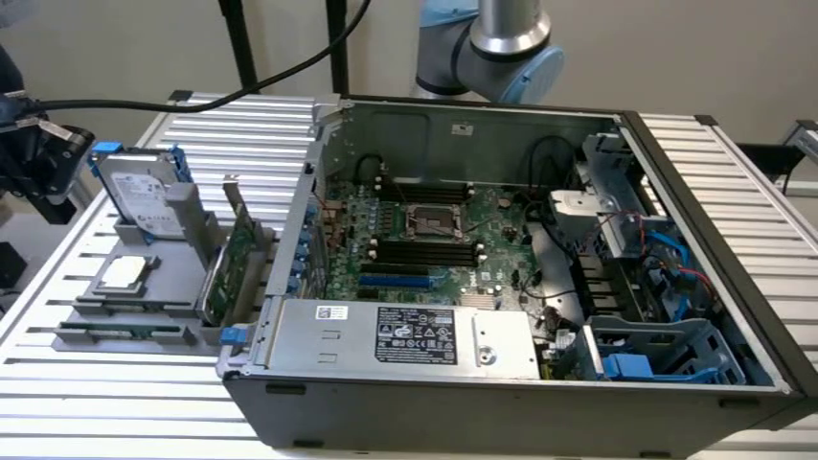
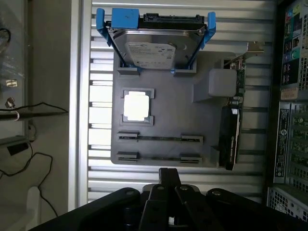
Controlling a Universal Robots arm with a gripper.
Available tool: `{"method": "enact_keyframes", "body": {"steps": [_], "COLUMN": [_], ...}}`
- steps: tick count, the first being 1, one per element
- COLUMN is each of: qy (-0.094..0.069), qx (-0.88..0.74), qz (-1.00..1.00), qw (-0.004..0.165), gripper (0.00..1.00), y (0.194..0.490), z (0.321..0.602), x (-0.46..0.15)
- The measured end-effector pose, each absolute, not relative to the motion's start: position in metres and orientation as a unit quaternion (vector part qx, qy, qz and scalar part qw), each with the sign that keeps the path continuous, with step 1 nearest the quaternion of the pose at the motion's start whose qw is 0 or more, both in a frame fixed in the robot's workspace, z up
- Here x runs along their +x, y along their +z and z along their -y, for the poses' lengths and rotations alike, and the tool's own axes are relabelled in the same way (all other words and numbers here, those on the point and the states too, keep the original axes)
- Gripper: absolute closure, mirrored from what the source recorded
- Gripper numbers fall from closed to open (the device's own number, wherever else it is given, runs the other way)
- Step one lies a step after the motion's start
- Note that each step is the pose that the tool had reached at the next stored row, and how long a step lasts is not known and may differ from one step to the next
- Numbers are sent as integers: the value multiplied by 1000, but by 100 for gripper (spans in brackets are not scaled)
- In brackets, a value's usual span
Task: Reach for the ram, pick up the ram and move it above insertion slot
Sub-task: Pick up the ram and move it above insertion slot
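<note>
- A plain beige wall (image 1: 102, 48) stood behind the scene, evenly lit.
- The tabletop (image 1: 115, 383) was made of pale metal slats.
- Two black posts (image 1: 238, 38) rose in front of the wall.
- Beside the tabletop lay a pale surface (image 2: 48, 72), perhaps the floor.

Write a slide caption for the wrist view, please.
Shut gripper near a gray tray holding the ram, a hard drive, a chip and a card.
</note>
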State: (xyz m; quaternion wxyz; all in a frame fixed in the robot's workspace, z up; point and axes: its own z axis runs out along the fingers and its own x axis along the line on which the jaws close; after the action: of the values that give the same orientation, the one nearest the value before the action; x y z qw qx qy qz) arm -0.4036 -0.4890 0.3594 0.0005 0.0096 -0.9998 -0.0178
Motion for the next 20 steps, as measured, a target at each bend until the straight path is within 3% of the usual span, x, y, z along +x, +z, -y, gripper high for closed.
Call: {"method": "enact_keyframes", "body": {"steps": [20], "qy": [-18], "qx": [57], "qz": [998], "qw": [1], "gripper": [89], "y": [359], "z": [489], "x": [-404]}}
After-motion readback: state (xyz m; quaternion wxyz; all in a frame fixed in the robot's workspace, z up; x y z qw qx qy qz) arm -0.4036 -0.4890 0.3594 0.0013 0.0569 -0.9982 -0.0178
